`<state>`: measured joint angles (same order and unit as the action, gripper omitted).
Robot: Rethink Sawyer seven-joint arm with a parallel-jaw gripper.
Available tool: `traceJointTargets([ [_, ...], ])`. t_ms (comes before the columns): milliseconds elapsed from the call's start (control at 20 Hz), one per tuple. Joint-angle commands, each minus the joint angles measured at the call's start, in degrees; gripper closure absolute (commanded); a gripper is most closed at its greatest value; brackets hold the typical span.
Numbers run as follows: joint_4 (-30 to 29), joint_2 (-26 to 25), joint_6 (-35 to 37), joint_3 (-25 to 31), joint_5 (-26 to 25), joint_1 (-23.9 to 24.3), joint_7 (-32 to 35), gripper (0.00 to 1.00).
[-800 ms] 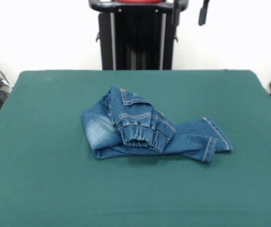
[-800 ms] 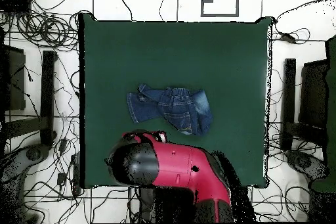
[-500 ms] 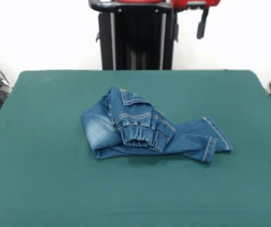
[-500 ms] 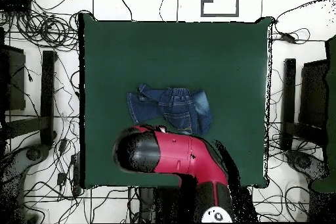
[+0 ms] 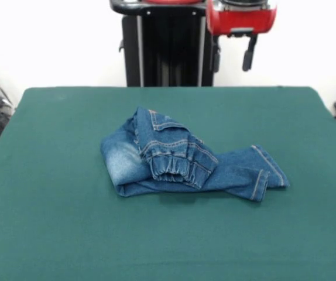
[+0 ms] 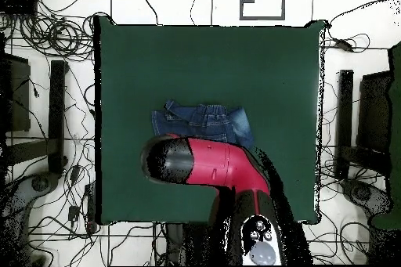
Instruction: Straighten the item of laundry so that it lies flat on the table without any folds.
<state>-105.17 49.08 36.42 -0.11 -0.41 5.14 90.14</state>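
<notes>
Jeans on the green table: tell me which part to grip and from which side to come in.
Grip the jeans at the elasticated waistband folded on top of the pile, coming straight down from above. It lies uppermost and bunched, so lifting it should probably unfold the waist end. The pincer hangs above the table, its fingers apart and empty.

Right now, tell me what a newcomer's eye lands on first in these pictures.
First the jeans, bunched in a folded heap at the middle of the green table, the waist end doubled over the top. Next the red arm: from overhead it covers the heap's near edge, and from the front its gripper hangs open high above the table.
</notes>
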Motion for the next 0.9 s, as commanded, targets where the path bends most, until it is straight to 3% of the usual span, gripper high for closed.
traceJointTargets([
  [50,7.52,-2.96,11.04,2.57,-0.02,0.56,6.00,0.00],
  [300,13.32,-4.43,18.44,4.03,-0.33,2.46,3.11,0.00],
  [900,17.42,-7.42,22.67,7.03,-1.51,5.78,-2.28,0.00],
])
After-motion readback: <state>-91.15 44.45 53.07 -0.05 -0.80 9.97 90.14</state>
